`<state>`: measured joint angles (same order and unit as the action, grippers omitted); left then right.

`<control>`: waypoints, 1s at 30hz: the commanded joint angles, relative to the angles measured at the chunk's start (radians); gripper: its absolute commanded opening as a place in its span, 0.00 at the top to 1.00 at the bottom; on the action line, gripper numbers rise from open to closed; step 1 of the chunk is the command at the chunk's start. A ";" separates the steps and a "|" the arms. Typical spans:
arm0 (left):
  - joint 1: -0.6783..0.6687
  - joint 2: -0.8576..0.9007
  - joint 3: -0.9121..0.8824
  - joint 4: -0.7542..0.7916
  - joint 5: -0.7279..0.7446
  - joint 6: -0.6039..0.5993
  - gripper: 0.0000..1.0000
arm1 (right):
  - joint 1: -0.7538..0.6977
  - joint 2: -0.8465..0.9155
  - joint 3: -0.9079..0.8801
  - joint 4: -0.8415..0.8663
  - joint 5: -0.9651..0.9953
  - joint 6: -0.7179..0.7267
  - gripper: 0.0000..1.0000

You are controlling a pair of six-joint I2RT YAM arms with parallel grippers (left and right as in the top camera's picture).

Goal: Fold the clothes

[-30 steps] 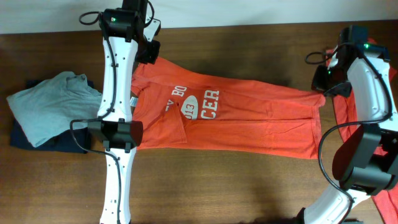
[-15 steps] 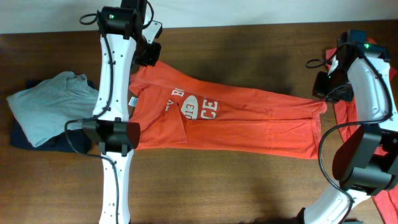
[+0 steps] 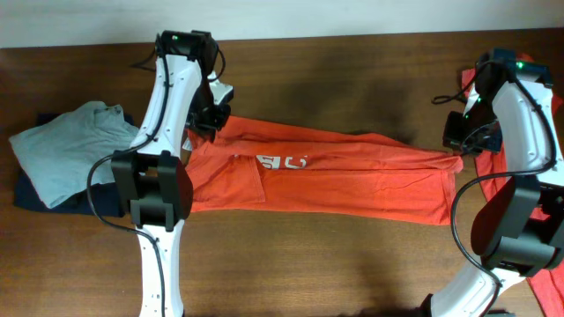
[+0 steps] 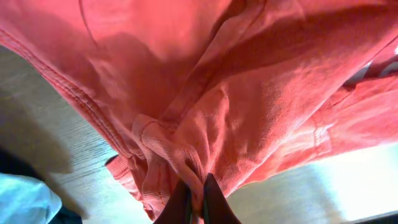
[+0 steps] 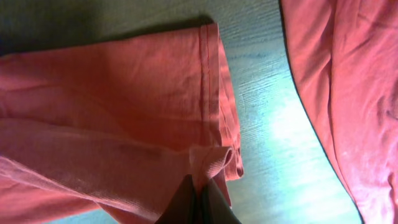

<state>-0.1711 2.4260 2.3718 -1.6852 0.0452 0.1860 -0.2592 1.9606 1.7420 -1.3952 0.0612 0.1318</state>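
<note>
An orange-red T-shirt [image 3: 352, 180] lies stretched sideways across the middle of the wooden table. Its far edge is folded toward the front, so only part of the white lettering [image 3: 282, 161] shows. My left gripper [image 3: 211, 123] is shut on a bunched edge at the shirt's left end, where the fabric [image 4: 249, 81] rises from the closed left gripper [image 4: 196, 193]. My right gripper [image 3: 456, 150] is shut on the hem corner at the right end. In the right wrist view the hemmed cloth [image 5: 112, 106] is pinched in the right gripper [image 5: 199, 193].
A pale grey-blue shirt [image 3: 66, 150] lies on a dark navy garment [image 3: 35, 198] at the left edge. More orange-red cloth [image 3: 485, 163] lies at the right edge beside the right arm, seen too as a second garment [image 5: 354, 81]. Bare wood [image 3: 308, 264] runs along the front.
Both grippers have moved toward the front of the table with the shirt's far edge. That edge has folded over the chest, covering most of the lettering.
</note>
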 commanded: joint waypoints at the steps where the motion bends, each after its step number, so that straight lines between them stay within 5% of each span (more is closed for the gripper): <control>1: 0.002 -0.082 -0.019 -0.003 -0.034 -0.012 0.98 | -0.004 -0.017 0.001 -0.025 0.028 -0.024 0.94; 13: 0.020 -0.082 -0.019 -0.003 -0.073 -0.012 1.00 | -0.004 -0.017 0.000 -0.060 0.169 -0.019 0.94; 16: 0.030 -0.082 -0.019 -0.003 -0.072 -0.013 0.99 | -0.004 -0.017 0.000 -0.065 0.171 -0.019 0.72; 21: 0.032 -0.082 -0.019 -0.003 -0.079 -0.012 0.89 | -0.004 -0.017 0.000 -0.065 0.172 -0.019 0.63; 24: 0.035 -0.090 -0.019 -0.003 -0.103 -0.013 0.71 | -0.004 -0.017 0.000 -0.065 0.159 -0.019 0.53; 29: 0.037 -0.133 -0.019 -0.003 -0.093 -0.013 0.60 | -0.001 -0.017 0.000 -0.027 -0.118 -0.050 0.51; 30: 0.037 -0.150 -0.019 -0.003 -0.082 -0.013 0.49 | 0.003 -0.017 0.000 -0.012 -0.171 -0.084 0.51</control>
<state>-0.1410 2.3672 2.3543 -1.6867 -0.0391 0.1734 -0.2592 1.9606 1.7420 -1.4242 0.0593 0.0971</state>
